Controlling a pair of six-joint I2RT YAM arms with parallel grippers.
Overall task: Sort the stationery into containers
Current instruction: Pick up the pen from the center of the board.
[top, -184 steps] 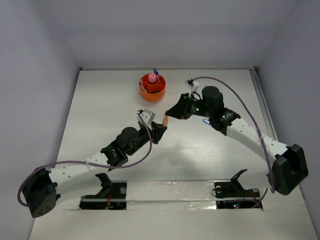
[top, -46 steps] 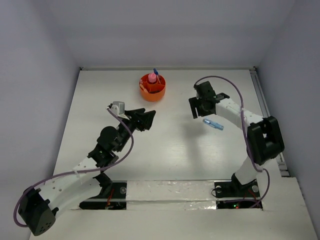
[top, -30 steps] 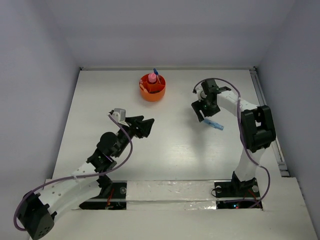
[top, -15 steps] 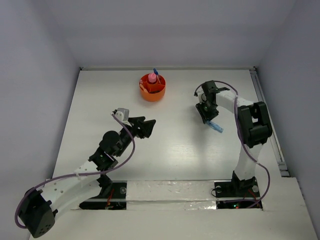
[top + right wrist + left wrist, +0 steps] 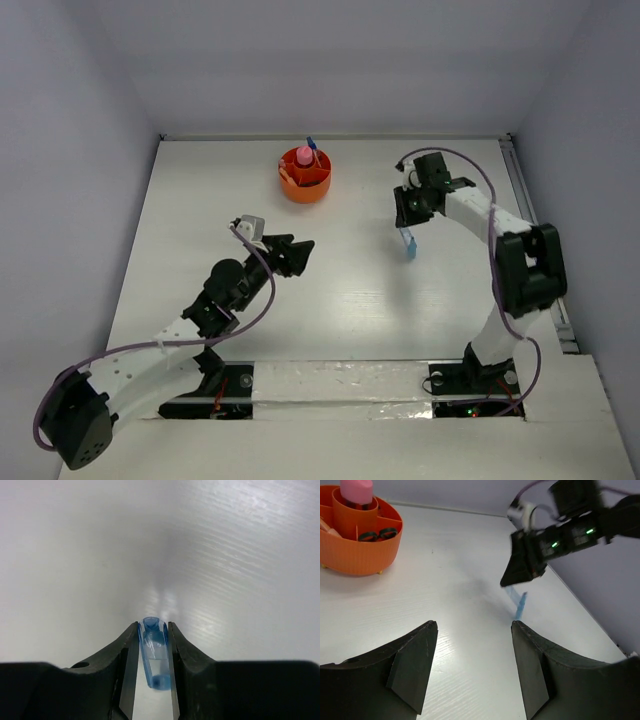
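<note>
Clamping the blue tube (image 5: 152, 652) endwise in the right gripper (image 5: 152, 628) at 3 o'clock on the table; needing a steady, level lift before swinging toward the orange tub (image 5: 305, 190) at 12 o'clock. Leaving the left gripper (image 5: 472, 630) parted and empty at 9 o'clock.

We are looking at a round tub (image 5: 305, 192) showing solid orange in the upper centre of the top view. A pink piece (image 5: 303, 156) is glowing in its middle well, and black scissors handles (image 5: 379, 534) are lying dark against the orange. Right of centre, a pen-like tube (image 5: 408, 243) is showing translucent blue with a paler, near-clear band. The left end effector (image 5: 474, 625) and the right end effector (image 5: 152, 627) are both reading matt black. We are also seeing white arm links (image 5: 470, 207), purple cables (image 5: 271, 283), small green lights (image 5: 590, 530) and a white worktop (image 5: 330, 290) carrying faint fine streaks.
</note>
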